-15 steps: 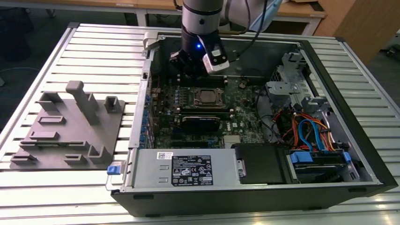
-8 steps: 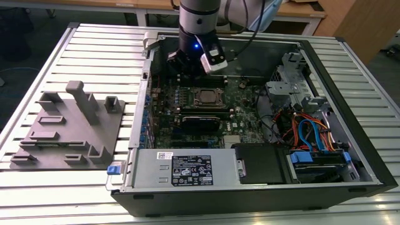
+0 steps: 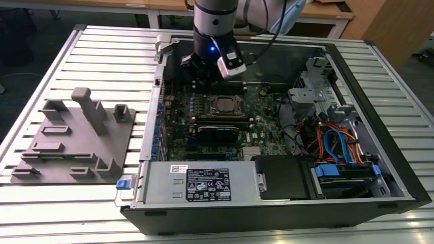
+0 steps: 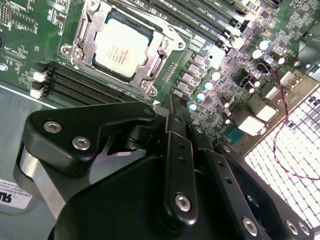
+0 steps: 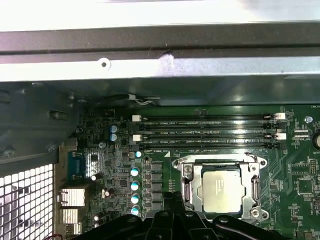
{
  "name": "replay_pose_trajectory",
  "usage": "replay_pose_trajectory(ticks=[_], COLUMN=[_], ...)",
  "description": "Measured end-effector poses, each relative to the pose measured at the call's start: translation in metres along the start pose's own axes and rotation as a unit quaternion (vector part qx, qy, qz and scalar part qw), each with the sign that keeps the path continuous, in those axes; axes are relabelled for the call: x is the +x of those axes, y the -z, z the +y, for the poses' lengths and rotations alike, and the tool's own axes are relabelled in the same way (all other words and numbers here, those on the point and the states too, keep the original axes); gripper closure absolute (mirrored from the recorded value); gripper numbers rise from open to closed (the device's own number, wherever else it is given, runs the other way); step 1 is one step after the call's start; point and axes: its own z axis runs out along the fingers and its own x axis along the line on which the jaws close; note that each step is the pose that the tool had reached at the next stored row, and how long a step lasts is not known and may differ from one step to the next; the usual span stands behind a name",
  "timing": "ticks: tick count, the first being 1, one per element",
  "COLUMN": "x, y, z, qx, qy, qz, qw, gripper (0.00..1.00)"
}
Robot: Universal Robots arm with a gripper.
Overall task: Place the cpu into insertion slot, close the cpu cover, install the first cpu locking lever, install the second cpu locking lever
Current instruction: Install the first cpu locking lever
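Observation:
The cpu [image 3: 222, 105] lies flat in the insertion slot [image 3: 210, 111] on the green motherboard, its silver top facing up in both wrist views [image 4: 121, 47] [image 5: 221, 190]. The cpu cover [image 4: 159, 65] [image 5: 188, 186] is down, framing the chip. Thin metal lever rods [image 4: 167, 31] run along the socket's sides. My gripper [image 3: 195, 75] hangs above the board, just behind the socket and a little toward the exterior view's left. Its black fingers [image 4: 175, 107] [image 5: 172, 200] are shut together with nothing between them, and they touch nothing.
The open computer case [image 3: 379, 122] encloses the board. Long black memory slots [image 5: 205, 127] lie beside the socket. A drive cage and cables [image 3: 336, 142] fill the exterior view's right, the power supply [image 3: 203, 183] the front. A grey fixture [image 3: 74, 137] stands outside at the left.

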Motion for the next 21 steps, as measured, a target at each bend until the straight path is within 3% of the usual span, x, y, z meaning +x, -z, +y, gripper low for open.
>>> replay_pose_trajectory(ticks=[8,21], x=[0.0018,0.0081], y=[0.0059,0.0052], z=[0.0038,0.0156], qx=[-0.0002,0.0001], qy=[0.002,0.006], qz=[-0.0002,0.0001], qw=[1.0,1.0], gripper=[0.9,0.9])
